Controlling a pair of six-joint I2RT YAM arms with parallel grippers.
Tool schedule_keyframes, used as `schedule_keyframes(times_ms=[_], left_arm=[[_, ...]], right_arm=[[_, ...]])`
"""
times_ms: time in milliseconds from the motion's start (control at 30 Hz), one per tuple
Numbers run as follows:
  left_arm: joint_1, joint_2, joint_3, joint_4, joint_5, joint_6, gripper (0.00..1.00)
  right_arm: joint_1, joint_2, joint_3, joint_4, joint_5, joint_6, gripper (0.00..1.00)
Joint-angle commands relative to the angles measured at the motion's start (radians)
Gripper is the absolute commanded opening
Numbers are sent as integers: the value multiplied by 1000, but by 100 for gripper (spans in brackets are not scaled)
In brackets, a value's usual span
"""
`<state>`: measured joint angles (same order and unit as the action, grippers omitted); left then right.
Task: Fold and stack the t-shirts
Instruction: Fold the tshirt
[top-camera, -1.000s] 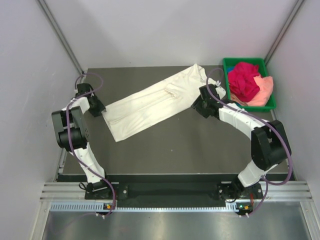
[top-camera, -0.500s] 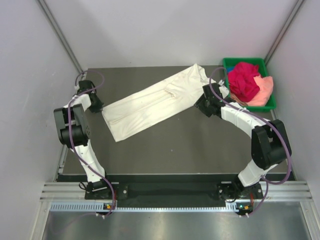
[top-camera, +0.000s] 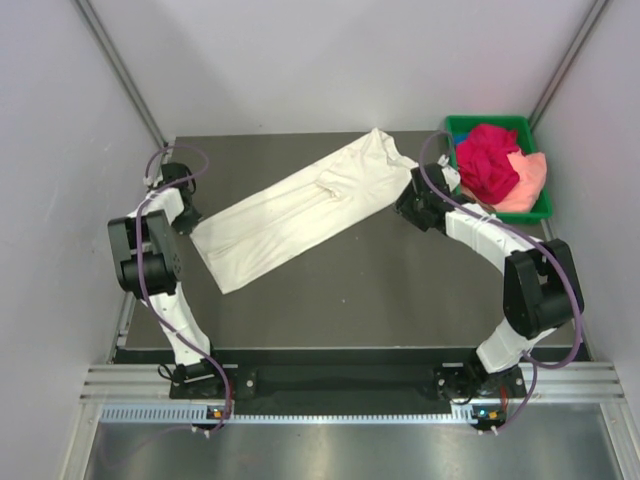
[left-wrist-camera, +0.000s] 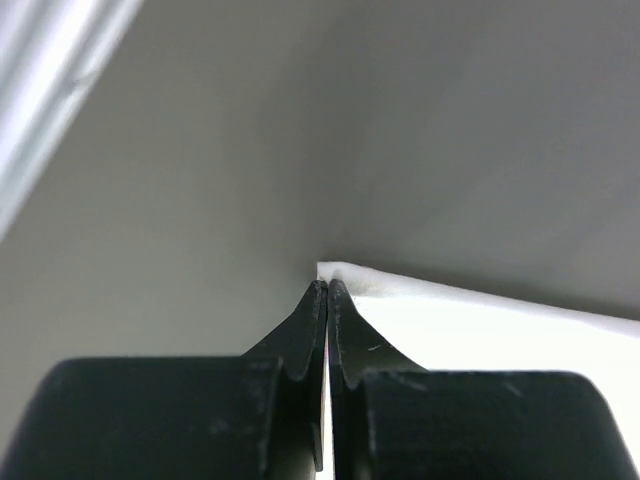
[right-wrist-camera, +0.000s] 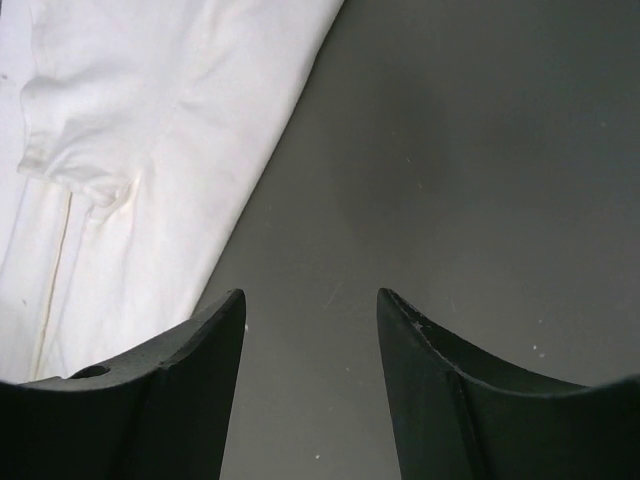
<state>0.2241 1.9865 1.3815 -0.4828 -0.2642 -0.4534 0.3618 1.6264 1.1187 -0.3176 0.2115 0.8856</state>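
Observation:
The cream-white t-shirt (top-camera: 290, 205) lies as a long folded strip, diagonal across the dark table from near left to far right. My left gripper (top-camera: 188, 220) is shut on its near-left corner; in the left wrist view the jaws (left-wrist-camera: 327, 285) are pinched together on the edge of the white cloth (left-wrist-camera: 480, 330). My right gripper (top-camera: 405, 208) is open and empty, just right of the shirt's far end; the shirt (right-wrist-camera: 130, 150) lies left of its fingers (right-wrist-camera: 310, 300). The magenta-red t-shirt (top-camera: 487, 160) and peach-pink t-shirt (top-camera: 530, 180) lie crumpled in the green tray.
The green plastic tray (top-camera: 500, 124) stands at the table's far right corner, close behind my right arm. White walls enclose the table on the left, back and right. Bare dark tabletop (top-camera: 380, 290) lies in front of the shirt.
My left gripper has drawn the cream-white shirt to the left and slightly to the front; the whole strip has slid left. My right gripper has shifted a little right, now apart from the shirt.

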Motion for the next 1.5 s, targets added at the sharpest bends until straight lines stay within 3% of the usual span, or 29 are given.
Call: schedule_keyframes(times_ms=[0, 300, 467, 600, 667, 733, 767, 1000, 1233, 1467], left_arm=[[24, -61, -88, -178, -228, -7, 0], [32, -209, -234, -223, -446, -83, 0], [76, -264, -272, -234, -415, -113, 0], [83, -265, -234, -280, -420, -143, 31], [84, -271, -197, -293, -420, -149, 34], [83, -276, -168, -313, -438, -163, 54], [83, -279, -132, -319, -437, -171, 54], [-24, -419, -136, -225, -40, -38, 53], [-271, -517, -174, -152, 155, -44, 51], [-290, -549, -213, -97, 331, -41, 51]], right_arm=[[-20, 0, 23, 84, -38, -82, 56], [-73, 76, 7, 233, -192, -188, 61], [-78, 167, 52, 279, -242, -229, 60], [-90, 251, 121, 310, -279, -241, 60], [-104, 308, 176, 308, -304, -231, 60], [-112, 342, 219, 321, -313, -226, 60], [-115, 374, 234, 336, -314, -220, 60], [-149, 544, 440, 250, -290, -208, 59], [-164, 656, 512, 265, -319, -111, 55], [-162, 716, 558, 276, -328, -51, 46]])
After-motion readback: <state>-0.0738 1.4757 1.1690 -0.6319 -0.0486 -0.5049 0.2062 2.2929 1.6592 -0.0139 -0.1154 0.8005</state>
